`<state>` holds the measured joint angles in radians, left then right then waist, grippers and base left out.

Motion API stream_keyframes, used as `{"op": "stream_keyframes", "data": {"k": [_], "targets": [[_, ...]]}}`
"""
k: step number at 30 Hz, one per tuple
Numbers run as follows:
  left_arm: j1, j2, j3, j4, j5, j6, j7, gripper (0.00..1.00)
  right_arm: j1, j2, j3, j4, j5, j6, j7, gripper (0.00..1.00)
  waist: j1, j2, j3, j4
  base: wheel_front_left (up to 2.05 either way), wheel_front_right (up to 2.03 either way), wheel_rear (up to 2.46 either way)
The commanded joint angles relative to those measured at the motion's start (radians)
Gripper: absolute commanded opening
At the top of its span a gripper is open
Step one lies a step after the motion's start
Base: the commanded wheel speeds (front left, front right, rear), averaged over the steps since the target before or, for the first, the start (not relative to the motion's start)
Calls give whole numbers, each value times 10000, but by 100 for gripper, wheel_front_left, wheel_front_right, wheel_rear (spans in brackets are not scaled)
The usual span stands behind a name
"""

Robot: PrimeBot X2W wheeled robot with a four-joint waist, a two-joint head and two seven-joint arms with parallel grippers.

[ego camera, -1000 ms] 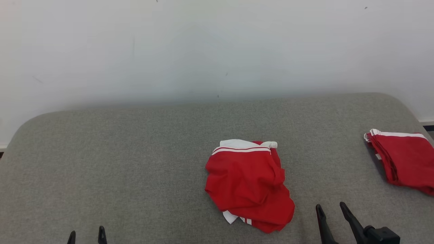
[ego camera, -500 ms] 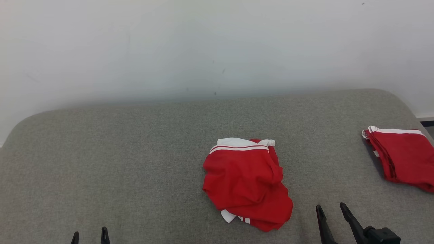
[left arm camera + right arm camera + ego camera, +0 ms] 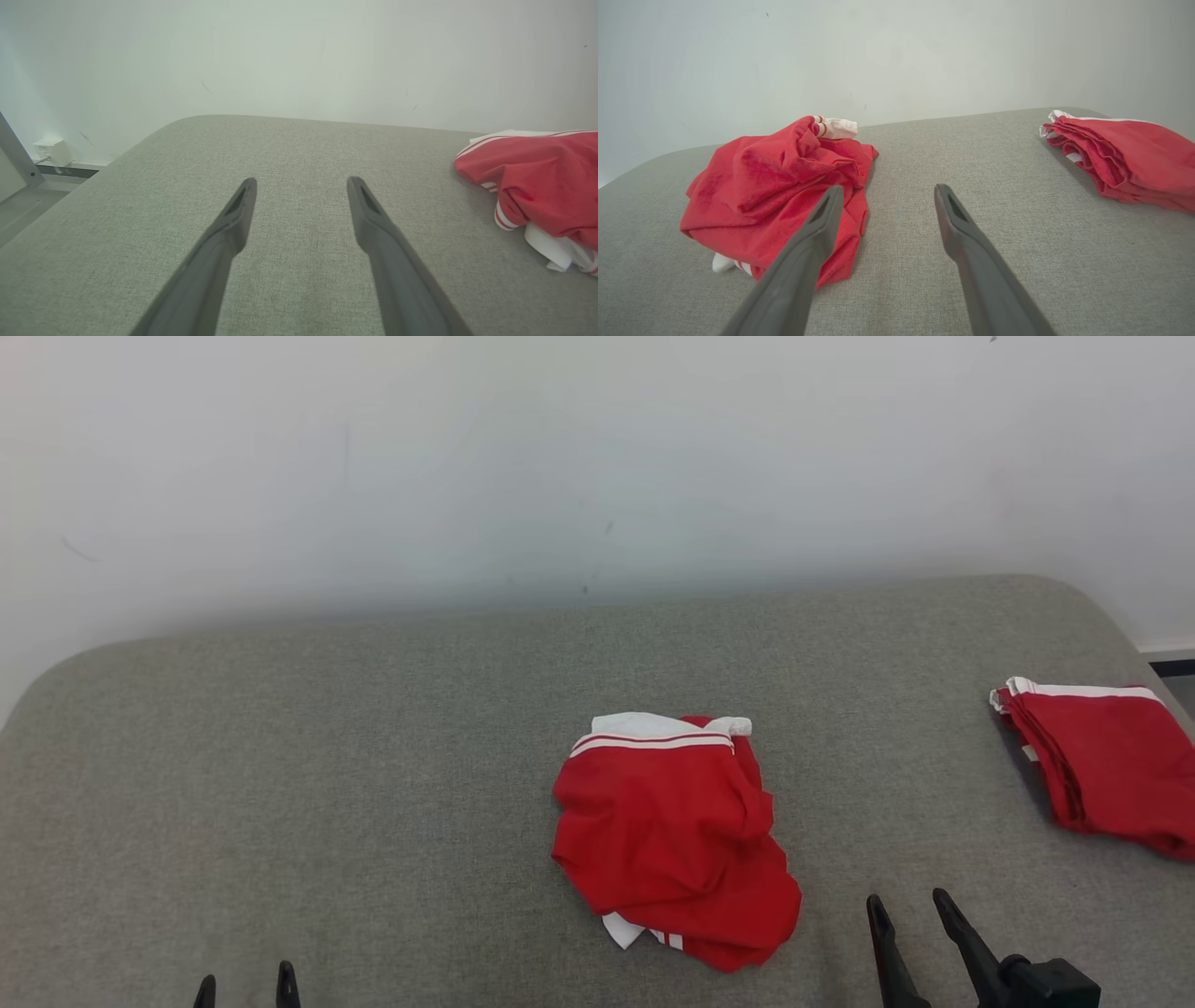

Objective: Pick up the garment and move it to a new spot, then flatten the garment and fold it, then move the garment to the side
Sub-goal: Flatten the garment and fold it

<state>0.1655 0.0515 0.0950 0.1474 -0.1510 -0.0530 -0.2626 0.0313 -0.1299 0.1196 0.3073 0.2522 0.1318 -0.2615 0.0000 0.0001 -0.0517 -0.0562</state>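
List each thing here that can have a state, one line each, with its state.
Crumpled red garment: bunched in a heap on the grey cushion, not flattened, not held.
Folded red garment: folded in layers, lying at the cushion's right end.
Left hand: open, empty, over bare cushion.
Right hand: open, empty, close beside the heap.
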Motion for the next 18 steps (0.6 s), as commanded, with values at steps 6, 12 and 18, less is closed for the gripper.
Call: {"op": "stream_keyframes", "data": {"k": [6, 12, 18], "targets": [[-414, -22, -186, 441, -246, -350, -29, 100, -92, 40, 67, -31, -8, -28, -43, 100, 0, -1, 87, -199, 0, 0, 0], [-1763, 134, -853, 1548, -624, -692, 211, 100, -218, -21, 185, -66, -13, -28, -43, 100, 0, -1, 271, -532, 0, 0, 0], [-3919, 372, -1422, 2506, -1432, -784, 1886, 100, -383, -42, 406, -82, -31, -28, -31, 100, 0, -1, 596, -1181, 0, 0, 0]]}}
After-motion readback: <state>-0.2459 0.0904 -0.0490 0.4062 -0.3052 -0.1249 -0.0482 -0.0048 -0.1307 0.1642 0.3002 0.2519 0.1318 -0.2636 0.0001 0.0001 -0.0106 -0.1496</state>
